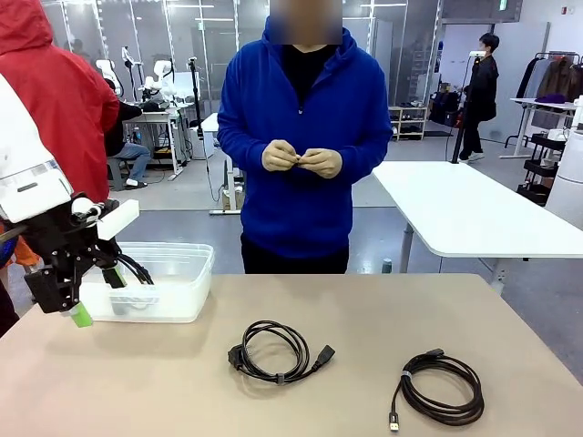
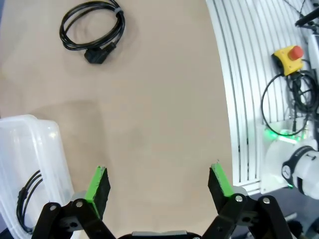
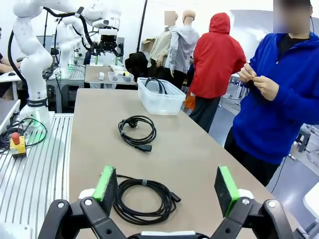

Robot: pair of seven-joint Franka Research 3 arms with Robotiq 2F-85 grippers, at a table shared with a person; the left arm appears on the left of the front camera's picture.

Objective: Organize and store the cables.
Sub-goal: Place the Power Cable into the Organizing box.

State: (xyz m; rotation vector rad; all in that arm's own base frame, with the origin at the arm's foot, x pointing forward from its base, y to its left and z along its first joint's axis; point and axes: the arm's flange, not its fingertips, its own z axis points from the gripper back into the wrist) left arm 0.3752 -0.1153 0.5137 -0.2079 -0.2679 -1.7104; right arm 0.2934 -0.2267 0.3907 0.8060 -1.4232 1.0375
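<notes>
- Left gripper (image 1: 78, 306): in the front view it is seen edge on, with both green pads in sight and its arm cut off by the picture's left side. In its own wrist view the left gripper (image 2: 159, 183) has its jaws spread wide over bare tabletop, holding nothing.
- Right gripper (image 3: 167, 187): jaws spread wide and empty (both green pads are plain to see).
- Clear plastic bin (image 1: 187, 284): its near left corner is hidden behind the left gripper. In the left wrist view the bin (image 2: 35, 144) runs off the picture's edge.
- Cable in the bin (image 2: 26, 195): only part of a black loop shows through the cloudy wall. From the right wrist view, the black cord (image 3: 156, 82) rises just above the bin's rim (image 3: 160, 102).
- Person's hands (image 1: 301, 159): held together at chest height on something too small to make out.
- Plug cable (image 1: 275, 351): a coil in the middle of the table (image 1: 383, 305), well apart from the bin, with bare top all round.
- Right cable (image 1: 441, 390): coiled near the table's near edge, its small end close to the picture's bottom. In the right wrist view this cable (image 3: 143, 200) is partly hidden behind a finger.
</notes>
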